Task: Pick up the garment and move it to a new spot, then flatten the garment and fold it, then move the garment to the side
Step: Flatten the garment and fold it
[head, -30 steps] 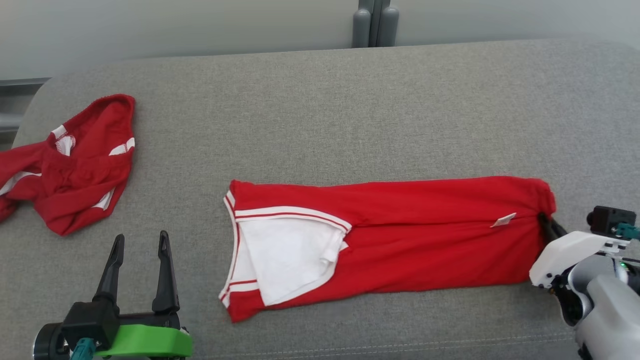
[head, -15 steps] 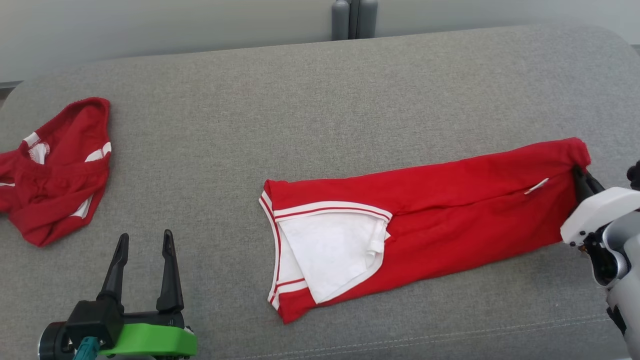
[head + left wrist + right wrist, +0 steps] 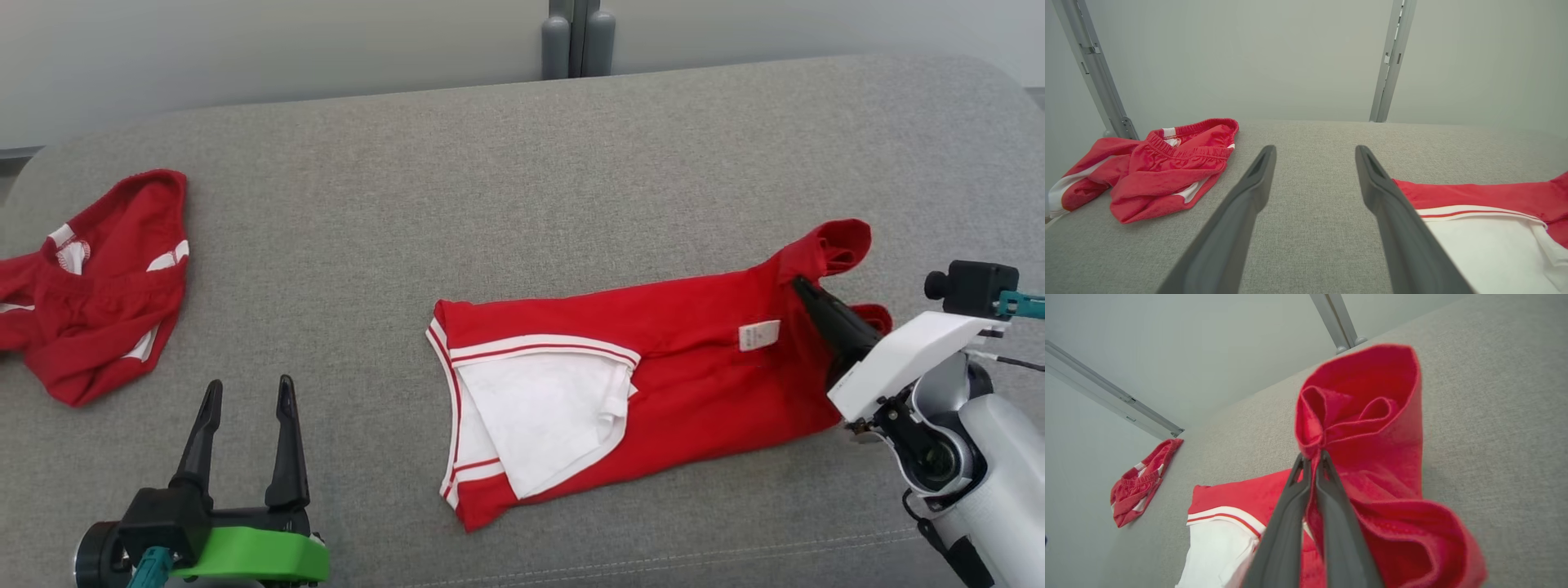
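The garment (image 3: 694,367) is pinched at its bunched end, centre right, by the right gripper (image 3: 804,287); the left gripper (image 3: 249,392), lower left, is held with fingers spread.

A grey woven cushion (image 3: 522,188) spread across the whole scene, its far corners rounded, with a pale stitched seam (image 3: 735,555) running along the near right edge. At the far left lay a crumpled pair of red shorts (image 3: 106,302) — elastic waistband gathered, white trim showing — reaching the cushion's left edge. Behind the far edge stood 2 grey posts (image 3: 578,41), close together, against a plain pale wall (image 3: 245,57). The left wrist view showed 2 slotted metal uprights (image 3: 1392,61) — 1 behind the shorts.
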### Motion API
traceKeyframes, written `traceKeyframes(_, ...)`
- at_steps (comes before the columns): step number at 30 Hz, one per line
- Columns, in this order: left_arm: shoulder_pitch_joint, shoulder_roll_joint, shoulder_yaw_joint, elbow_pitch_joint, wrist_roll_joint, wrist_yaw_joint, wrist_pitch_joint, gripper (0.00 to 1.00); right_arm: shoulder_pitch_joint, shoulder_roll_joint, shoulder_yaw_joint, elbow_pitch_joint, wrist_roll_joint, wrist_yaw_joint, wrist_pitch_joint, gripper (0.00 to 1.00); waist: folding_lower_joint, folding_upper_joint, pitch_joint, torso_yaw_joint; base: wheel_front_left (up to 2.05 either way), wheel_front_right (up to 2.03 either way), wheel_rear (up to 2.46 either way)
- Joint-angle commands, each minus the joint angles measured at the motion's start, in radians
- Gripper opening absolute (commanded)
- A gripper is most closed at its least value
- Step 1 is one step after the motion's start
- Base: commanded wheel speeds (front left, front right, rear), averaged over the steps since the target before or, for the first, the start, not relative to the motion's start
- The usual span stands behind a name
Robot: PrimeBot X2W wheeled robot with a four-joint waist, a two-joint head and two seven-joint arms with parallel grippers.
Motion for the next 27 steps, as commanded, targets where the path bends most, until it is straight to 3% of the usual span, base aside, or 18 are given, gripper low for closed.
traceKeyframes(1, -0.003, 0.002, -0.002, 0.002, -0.003, -0.003, -0.002, 1.0, 0.018, 0.01, 0.005, -0.022, 0.017, 0.0, 0.007, 0.0, 0.0, 0.0, -0.004, 0.008, 0.0, 0.0, 0.0)
traceKeyframes(4, -0.003, 0.002, -0.014, 0.005, -0.008, -0.002, -0.002, 1.0, 0.037, 0.045, 0.017, -0.092, 0.067, 0.0, 0.028, 0.0, 0.0, 0.0, -0.006, 0.028, 0.0, 0.0, 0.0)
traceKeyframes(12, -0.017, 0.002, -0.042, 0.013, -0.015, 0.003, -0.002, 1.0, 0.033, 0.122, 0.046, -0.142, 0.117, 0.0, 0.057, 0.0, 0.0, 0.0, -0.008, 0.076, 0.0, 0.0, 0.0)
traceKeyframes(27, -0.031, 0.002, -0.089, 0.033, -0.025, 0.008, -0.002, 1.0, -0.028, 0.253, 0.122, -0.056, 0.1, 0.0, 0.051, 0.0, 0.0, 0.0, -0.015, 0.147, 0.0, 0.0, 0.0)
